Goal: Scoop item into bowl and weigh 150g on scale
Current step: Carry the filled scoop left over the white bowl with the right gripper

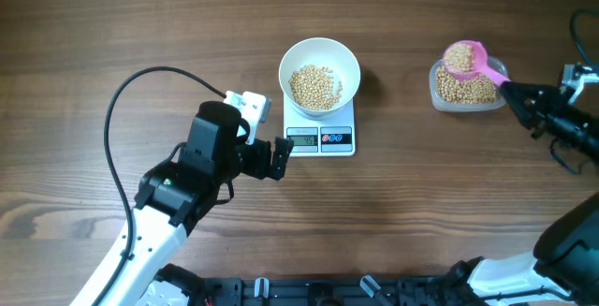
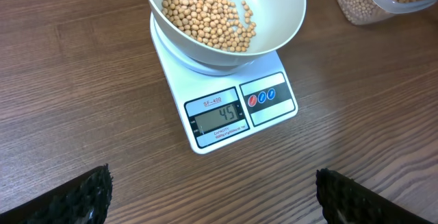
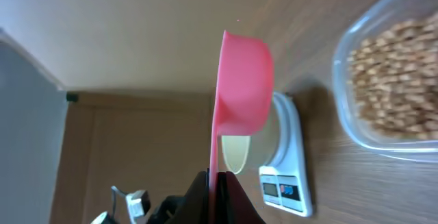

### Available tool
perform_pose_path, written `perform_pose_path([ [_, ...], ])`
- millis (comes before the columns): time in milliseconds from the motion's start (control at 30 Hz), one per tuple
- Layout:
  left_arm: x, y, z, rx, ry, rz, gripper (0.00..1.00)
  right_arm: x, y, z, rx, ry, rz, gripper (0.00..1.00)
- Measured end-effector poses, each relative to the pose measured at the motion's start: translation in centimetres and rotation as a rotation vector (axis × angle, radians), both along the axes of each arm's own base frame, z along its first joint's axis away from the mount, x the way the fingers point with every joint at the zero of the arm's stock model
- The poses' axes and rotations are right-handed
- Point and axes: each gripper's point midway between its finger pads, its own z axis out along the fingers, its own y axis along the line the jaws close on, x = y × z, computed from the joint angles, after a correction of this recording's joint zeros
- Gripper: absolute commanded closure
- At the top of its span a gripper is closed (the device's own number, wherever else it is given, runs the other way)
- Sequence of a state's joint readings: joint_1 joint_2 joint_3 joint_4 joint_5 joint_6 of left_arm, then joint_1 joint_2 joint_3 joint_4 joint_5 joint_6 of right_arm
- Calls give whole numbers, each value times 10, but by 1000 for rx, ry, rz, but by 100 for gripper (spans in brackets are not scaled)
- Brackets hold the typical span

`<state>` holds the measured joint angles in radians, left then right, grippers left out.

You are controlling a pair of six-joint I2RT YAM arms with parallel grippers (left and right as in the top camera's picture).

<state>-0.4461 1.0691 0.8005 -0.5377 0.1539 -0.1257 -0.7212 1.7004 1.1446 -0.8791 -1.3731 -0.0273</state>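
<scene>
The white bowl (image 1: 348,63) stands on the scale (image 1: 320,138), with a layer of tan beans (image 1: 314,86) in it. Above the clear tub (image 1: 466,91) hangs a pink scoop (image 1: 464,59) heaped with beans; my right gripper (image 1: 518,94) is shut on its handle. From the right wrist, the scoop (image 3: 243,66) shows edge-on above the pinching gripper (image 3: 216,191). My left gripper (image 1: 280,159) rests open just left of the scale's front. In the left wrist view the scale (image 2: 233,112) reads 45 under the bowl (image 2: 277,38), and both fingertips (image 2: 83,198) stand wide apart over bare wood.
The clear tub (image 3: 391,80) of beans sits at the far right of the wooden table (image 1: 112,35). A black cable (image 1: 122,109) loops over the left side, and a small white connector block (image 1: 249,106) is mounted on my left wrist.
</scene>
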Motion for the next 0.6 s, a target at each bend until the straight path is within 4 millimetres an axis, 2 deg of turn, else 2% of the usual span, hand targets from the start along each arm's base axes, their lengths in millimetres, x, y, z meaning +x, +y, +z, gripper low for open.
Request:
perform_pose_path([
  [33,0,0,0,0,0,0,0,2,11,5,22,-18,34,96],
  [100,0,0,0,0,0,0,0,4,22,7,31,-25,64,96],
  [433,0,0,0,0,0,0,0,11,111,9,55,-11,313,96],
  [600,0,0,0,0,0,0,0,23,157,13,25,-68,438,96],
])
